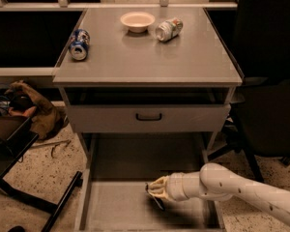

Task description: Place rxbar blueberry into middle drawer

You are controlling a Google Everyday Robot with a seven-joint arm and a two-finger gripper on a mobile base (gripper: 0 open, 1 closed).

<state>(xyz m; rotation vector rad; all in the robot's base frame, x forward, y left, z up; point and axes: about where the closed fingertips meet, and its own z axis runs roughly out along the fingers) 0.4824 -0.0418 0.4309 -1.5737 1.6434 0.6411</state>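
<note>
The middle drawer (113, 209) is pulled out at the bottom of the view, its grey floor showing. My gripper (153, 191) reaches in from the right on a white arm and hangs over the drawer's middle, a little above the floor. It is shut on the rxbar blueberry (158, 202), a small dark bar that hangs down from the fingertips; only its lower end shows.
A grey drawer front with a black handle (149, 117) sits above the open drawer. On the cabinet top (145, 62) lie a blue soda can (79, 44), a white bowl (137, 21) and a silver can (168, 29). A black chair (270, 91) stands right, a brown bag (36, 112) left.
</note>
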